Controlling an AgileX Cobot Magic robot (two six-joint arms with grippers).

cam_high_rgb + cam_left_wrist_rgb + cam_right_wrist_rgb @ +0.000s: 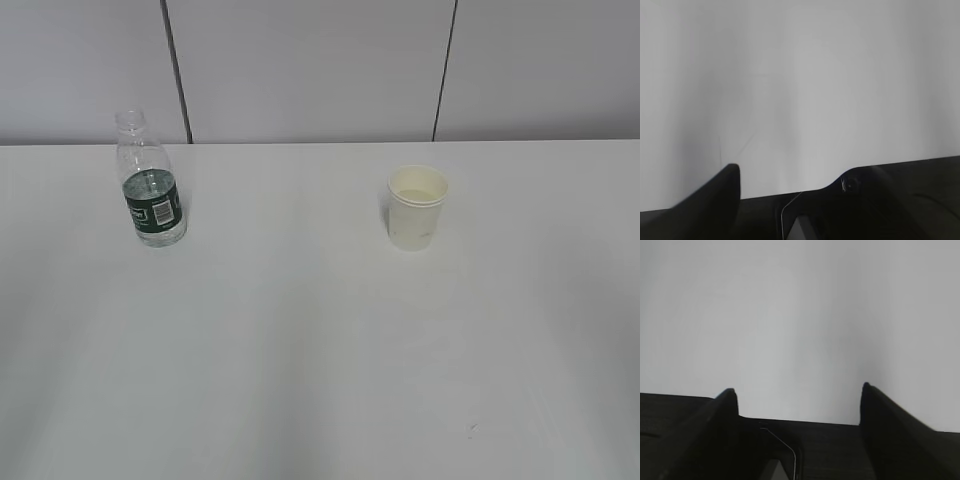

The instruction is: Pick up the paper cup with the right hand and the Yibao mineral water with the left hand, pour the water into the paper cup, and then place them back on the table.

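The Yibao mineral water bottle (151,190), clear, uncapped, with a dark green label band, stands upright on the white table (300,340) at the far left. The paper cup (416,207) stands upright at the far right of centre, well apart from the bottle. Neither arm shows in the exterior view. In the left wrist view my left gripper (795,172) is open and empty over bare white surface. In the right wrist view my right gripper (797,392) is open, its two fingers wide apart with nothing between them. Neither wrist view shows the bottle or the cup.
A grey panelled wall (320,60) with dark vertical seams runs behind the table's far edge. A small dark speck (472,428) lies on the tabletop at the front right.
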